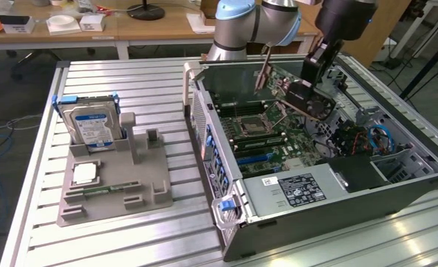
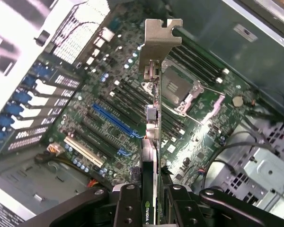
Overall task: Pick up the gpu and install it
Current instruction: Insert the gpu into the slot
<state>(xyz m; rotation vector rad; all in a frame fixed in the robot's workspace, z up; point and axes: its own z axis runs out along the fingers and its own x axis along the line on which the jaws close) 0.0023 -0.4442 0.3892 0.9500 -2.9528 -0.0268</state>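
Over mobo [image 1: 267, 142] inside open case [image 1: 397, 192], 2 o'clock of CPU socket [image 1: 252, 125] in ext. view, I log gripper [image 2: 154, 191] clamped on gpu [image 1: 311, 100]: pickup done, card airborne, not yet seated.

The gpu [image 2: 151, 165] bears a green logo and the word NVIDIA on its upper edge. Print on the power supply label [image 1: 302, 188] and the hard drive label [image 1: 91, 127] is too small to read.

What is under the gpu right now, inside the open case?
The gripper holds the gpu over the motherboard: a long blue slot, black slots and the processor socket show beneath. The strip of board directly behind the card's edge is covered.
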